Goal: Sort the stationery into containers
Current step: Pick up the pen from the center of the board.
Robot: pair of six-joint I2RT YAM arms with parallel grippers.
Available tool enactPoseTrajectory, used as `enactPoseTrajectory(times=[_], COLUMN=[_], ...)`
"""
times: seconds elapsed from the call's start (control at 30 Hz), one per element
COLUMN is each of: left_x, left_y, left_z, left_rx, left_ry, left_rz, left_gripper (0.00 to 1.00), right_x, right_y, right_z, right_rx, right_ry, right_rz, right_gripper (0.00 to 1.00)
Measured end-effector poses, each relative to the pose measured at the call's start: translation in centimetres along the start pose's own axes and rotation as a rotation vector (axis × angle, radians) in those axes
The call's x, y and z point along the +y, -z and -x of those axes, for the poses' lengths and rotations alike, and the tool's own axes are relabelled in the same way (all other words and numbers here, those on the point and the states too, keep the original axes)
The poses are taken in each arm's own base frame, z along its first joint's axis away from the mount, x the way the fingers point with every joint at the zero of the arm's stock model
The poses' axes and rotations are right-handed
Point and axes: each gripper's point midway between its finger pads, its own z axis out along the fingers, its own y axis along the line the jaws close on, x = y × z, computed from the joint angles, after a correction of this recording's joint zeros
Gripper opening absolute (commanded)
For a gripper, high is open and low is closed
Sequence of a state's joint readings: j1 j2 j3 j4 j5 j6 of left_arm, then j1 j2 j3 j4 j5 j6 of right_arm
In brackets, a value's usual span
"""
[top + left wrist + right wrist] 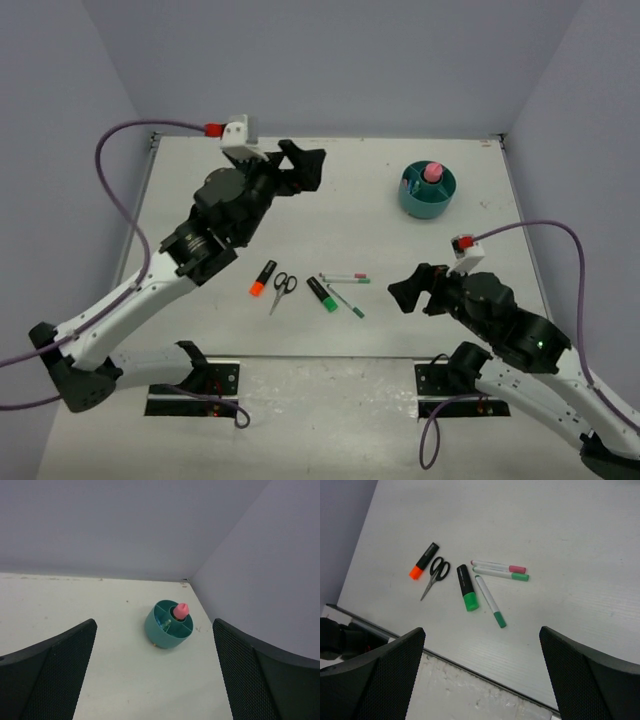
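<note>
Stationery lies in a loose cluster on the white table (200,210) near its front edge, between the two arms. The right wrist view shows it most clearly. An orange highlighter (424,561) lies with black-handled scissors (436,575) just to its right. Next comes a green highlighter (467,587), then three thin pens. A pink-tipped pen (498,566) and a green-tipped pen (500,573) lie side by side, almost touching. The third pen (490,601), also green-tipped, slants away from them close to the green highlighter. None of these pieces appears in the left wrist view.

That view faces the far right corner instead, where the round teal organizer (162,632) stands on the table, well apart from the cluster. A pink-capped glue stick (181,610) stands upright in its central cup. Something small sits in one outer compartment, too small to identify. The organizer is out of the right wrist camera's frame.

Only the top view shows both groups and both arms. The left gripper (303,166) hangs over the far middle of the table, pointing toward the organizer. Its fingers (55,680) are spread wide with nothing between them. The right gripper (413,288) hovers right of the pens, likewise spread wide and holding nothing.
</note>
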State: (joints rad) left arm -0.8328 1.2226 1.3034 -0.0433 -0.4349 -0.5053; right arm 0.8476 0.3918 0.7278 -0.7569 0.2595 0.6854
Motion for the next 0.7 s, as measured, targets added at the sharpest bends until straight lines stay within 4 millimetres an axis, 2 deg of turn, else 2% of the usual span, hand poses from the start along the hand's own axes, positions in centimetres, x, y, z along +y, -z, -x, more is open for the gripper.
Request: enactPoseTrajectory(times=[0.07, 0.1, 0.17, 0.2, 0.3, 0.37, 0.53, 0.7], left_x=[2.2, 3.5, 6.5, 7.7, 11.4, 13.0, 13.2, 13.3], left_y=[3.1, 4.4, 6.2, 7.0, 9.8, 12.0, 15.3, 16.7], left_z=[0.4, -0.5, -3.9, -5.4, -10.2, -11.6, -9.7, -8.4], left_rx=[-0.009, 0.012, 0.096, 0.138, 0.29, 0.354, 0.334, 0.3], left_ry=[0.045, 0.055, 0.036, 0.028, -0.025, -0.054, -0.041, -0.046], left_rz=[0.045, 0.076, 0.157, 0.19, 0.288, 0.318, 0.265, 0.232], left_gripper=[1.0, 1.0, 1.0, 1.0, 1.0, 1.0, 1.0, 1.0], right_x=[0.9, 1.1, 1.2, 0.8, -0.5, -1.2, -1.5, -0.2], right_y=[-2.2, -3.5, -6.0, -7.2, -9.9, -11.2, -13.9, -15.7], right_z=[-1.4, -2.2, -4.1, -5.4, -8.5, -10.4, -12.6, -13.7], right_rx=[0.093, 0.144, 0.246, 0.305, 0.443, 0.528, 0.646, 0.698], right_ry=[0.034, 0.055, 0.092, 0.115, 0.188, 0.244, 0.356, 0.438], right_rz=[-0.004, -0.017, -0.049, -0.079, -0.156, -0.203, -0.257, -0.242], right_gripper=[0.87, 0.81, 0.61, 0.55, 0.47, 0.46, 0.47, 0.45])
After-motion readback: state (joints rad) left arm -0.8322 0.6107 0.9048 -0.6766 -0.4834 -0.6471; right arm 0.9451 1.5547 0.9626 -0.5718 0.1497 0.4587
